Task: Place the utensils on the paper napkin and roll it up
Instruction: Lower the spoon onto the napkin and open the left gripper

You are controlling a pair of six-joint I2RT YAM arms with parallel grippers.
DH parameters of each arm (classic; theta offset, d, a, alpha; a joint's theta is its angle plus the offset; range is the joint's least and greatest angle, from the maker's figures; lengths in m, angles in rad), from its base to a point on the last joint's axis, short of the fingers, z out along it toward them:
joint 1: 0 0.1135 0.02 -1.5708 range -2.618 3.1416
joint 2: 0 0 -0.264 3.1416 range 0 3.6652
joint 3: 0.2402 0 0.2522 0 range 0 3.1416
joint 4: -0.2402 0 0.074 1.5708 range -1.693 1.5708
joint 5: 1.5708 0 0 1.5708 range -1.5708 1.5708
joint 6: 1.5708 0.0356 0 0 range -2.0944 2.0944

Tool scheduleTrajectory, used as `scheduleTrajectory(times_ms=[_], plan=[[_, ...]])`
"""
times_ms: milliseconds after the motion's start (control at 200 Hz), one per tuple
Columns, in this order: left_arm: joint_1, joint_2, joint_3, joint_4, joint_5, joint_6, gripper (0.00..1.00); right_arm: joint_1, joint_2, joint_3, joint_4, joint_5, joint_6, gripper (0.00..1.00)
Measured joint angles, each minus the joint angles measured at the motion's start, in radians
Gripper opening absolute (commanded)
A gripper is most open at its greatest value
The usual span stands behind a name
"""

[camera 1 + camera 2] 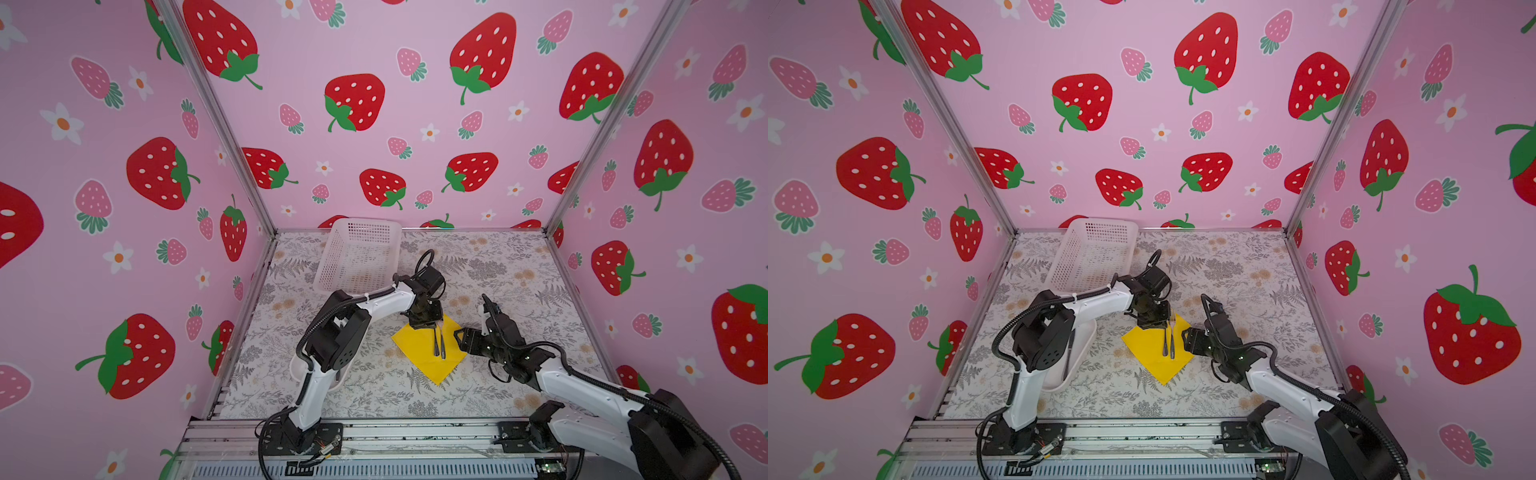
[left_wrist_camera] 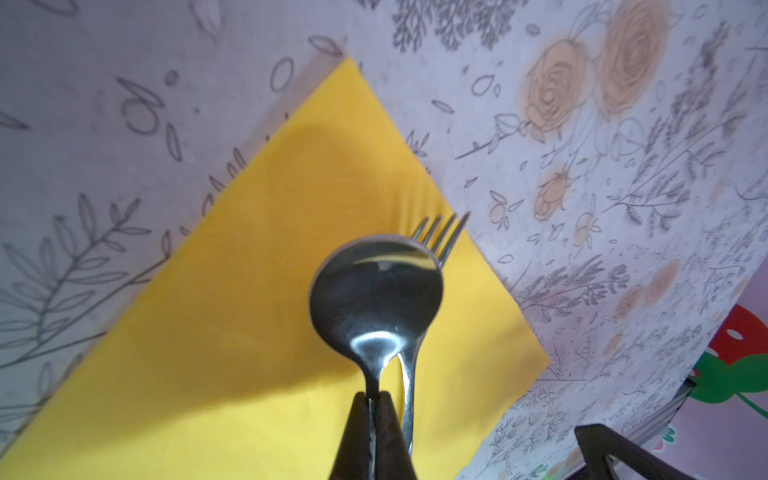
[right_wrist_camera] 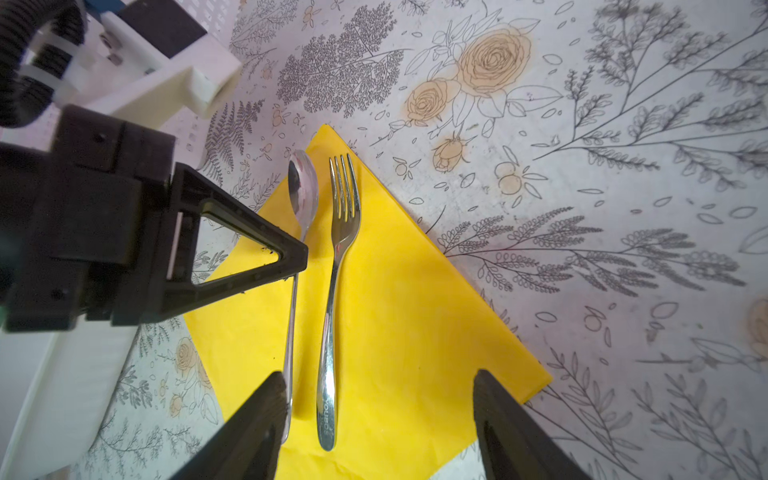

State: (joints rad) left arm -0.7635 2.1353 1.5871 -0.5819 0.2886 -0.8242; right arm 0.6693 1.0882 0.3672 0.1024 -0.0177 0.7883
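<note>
1. In both top views the yellow napkin (image 1: 417,351) (image 1: 1148,353) lies flat on the flowered table (image 1: 374,395) (image 1: 1113,390), midway between the two arms, with one corner toward the back wall. A spoon (image 1: 436,344) (image 1: 1165,345) and a fork (image 1: 443,348) (image 1: 1172,338) lie side by side on its right half, heads toward the back. The left gripper (image 1: 432,326) (image 1: 1160,324) comes down at the napkin's far corner, over the spoon's head end. The right gripper (image 1: 459,334) (image 1: 1187,337) sits just beside the napkin's right corner with its jaws apart. A white basket (image 1: 357,253) (image 1: 1096,253) stands at the back left. A white tray (image 1: 296,372) (image 1: 1086,338) lies under the left arm. In a top view a slender grey piece (image 1: 1068,355) rests in it, too small to tell which kind.
2. Left wrist: the left gripper (image 2: 374,405) is pinched tight on the spoon (image 2: 376,291) at its neck, the bowl facing the camera. The fork (image 2: 440,235) lies just beside it, tines at the edge of the napkin (image 2: 228,311).
3. Right wrist: the right gripper (image 3: 380,376) holds nothing. Its wide-apart jaws straddle the handle ends over the napkin (image 3: 415,311). The fork (image 3: 343,232) lies free. The spoon (image 3: 303,187) runs alongside it, and the left gripper (image 3: 297,257) grips its neck. Whether the spoon's head is lifted cannot be told.
</note>
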Motion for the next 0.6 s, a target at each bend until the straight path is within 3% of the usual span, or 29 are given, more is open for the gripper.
scheduleTrajectory(times_ms=[600], plan=[[-0.001,0.0,-0.001,0.0,0.001,-0.017,0.05,-0.006,0.003,0.0,0.01,-0.011,0.0,0.72]])
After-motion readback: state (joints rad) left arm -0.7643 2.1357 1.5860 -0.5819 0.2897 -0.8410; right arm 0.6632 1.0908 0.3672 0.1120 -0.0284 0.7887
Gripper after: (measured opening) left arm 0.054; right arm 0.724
